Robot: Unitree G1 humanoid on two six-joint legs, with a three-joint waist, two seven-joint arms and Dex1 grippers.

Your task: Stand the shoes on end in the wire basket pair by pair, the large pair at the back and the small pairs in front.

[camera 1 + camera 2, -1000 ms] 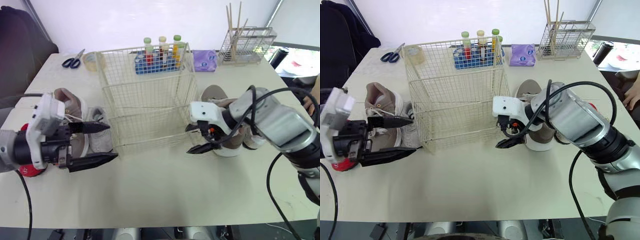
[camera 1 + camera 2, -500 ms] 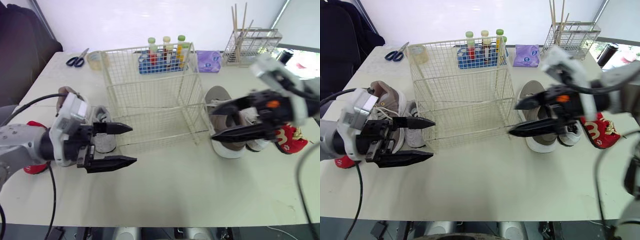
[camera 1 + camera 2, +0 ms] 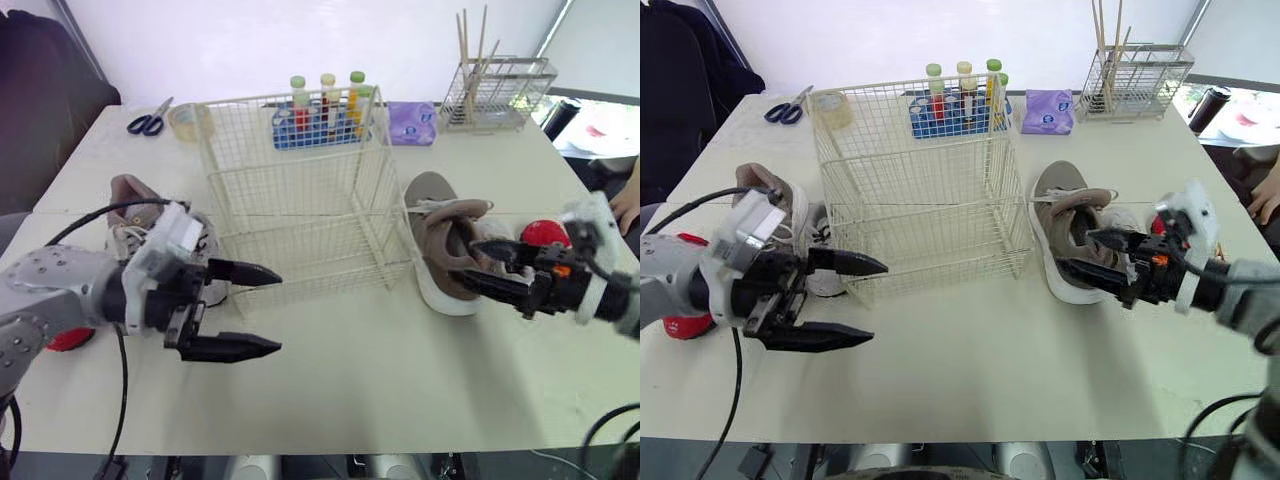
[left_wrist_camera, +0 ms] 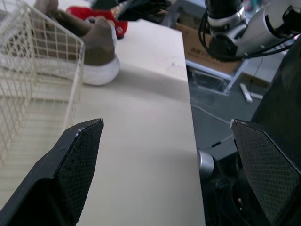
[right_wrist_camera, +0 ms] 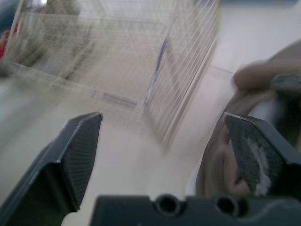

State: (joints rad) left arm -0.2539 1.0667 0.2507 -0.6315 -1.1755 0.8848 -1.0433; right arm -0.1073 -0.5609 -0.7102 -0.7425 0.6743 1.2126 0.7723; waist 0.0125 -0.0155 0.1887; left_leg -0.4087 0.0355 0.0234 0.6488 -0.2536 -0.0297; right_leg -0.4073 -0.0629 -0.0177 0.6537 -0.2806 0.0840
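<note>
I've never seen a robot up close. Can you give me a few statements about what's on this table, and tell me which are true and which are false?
1. The wire basket has no shoes in it. True.
2. The left claw is clamped on a shoe. False: it is open and holds nothing, above the table in front of the basket.
3. A large brown shoe lies on the table to the right of the basket. True.
4. The scissors lie inside the basket. False: they lie on the table at the back left, outside it.
5. The right claw is open at the large brown shoe. True.
</note>
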